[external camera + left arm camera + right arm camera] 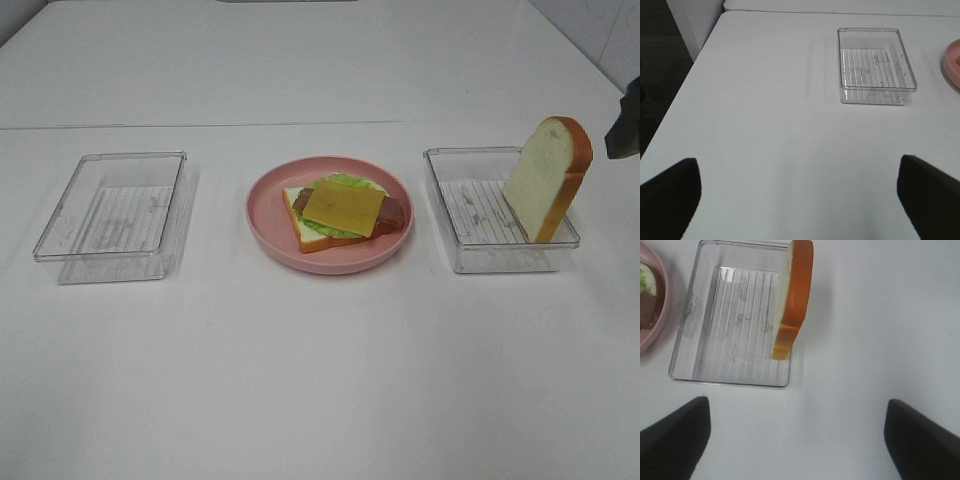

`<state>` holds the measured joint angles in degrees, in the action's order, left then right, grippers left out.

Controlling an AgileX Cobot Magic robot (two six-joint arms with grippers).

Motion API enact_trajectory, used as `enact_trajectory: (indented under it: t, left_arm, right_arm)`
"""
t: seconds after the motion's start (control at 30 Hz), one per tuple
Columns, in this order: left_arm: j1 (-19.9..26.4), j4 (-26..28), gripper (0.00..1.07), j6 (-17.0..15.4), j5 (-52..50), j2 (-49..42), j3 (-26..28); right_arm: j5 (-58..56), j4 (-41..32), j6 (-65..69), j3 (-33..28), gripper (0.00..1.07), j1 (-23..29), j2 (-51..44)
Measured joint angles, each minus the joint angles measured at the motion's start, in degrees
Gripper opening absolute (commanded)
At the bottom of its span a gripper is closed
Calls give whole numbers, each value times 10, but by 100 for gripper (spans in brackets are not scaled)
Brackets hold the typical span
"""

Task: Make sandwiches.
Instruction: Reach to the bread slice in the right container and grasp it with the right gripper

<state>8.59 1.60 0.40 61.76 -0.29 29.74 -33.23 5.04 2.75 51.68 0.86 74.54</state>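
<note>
The white surface (320, 380) is carrying a pink plate (268, 228) at frame centre with the open sandwich (343, 212); the last bread slice (548, 176) is leaning upright in the right tray (470, 255), probably light and squashy, best pinched across its crust edges; both claws (797, 440) (799, 197) are standing apart, holding nothing

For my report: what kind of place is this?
Probably a lab test bench, not a kitchen: bare white table, clear plastic trays, and a toy sandwich on a pink plate.
</note>
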Motion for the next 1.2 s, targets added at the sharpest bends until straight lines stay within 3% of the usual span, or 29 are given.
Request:
enact_trajectory:
  t: [0.33, 0.6, 1.03, 1.2]
  left_arm:
    - [0, 0, 100, 0, 0, 0, 0]
    - [0, 0, 100, 0, 0, 0, 0]
    - [0, 0, 100, 0, 0, 0, 0]
    - [0, 0, 100, 0, 0, 0, 0]
  right_arm:
    - [-29, -7, 0, 114, 92, 0, 138]
    - [-30, -28, 0, 167, 92, 0, 220]
    - [8, -56, -17, 201, 92, 0, 322]
    - [28, -66, -22, 203, 86, 0, 340]
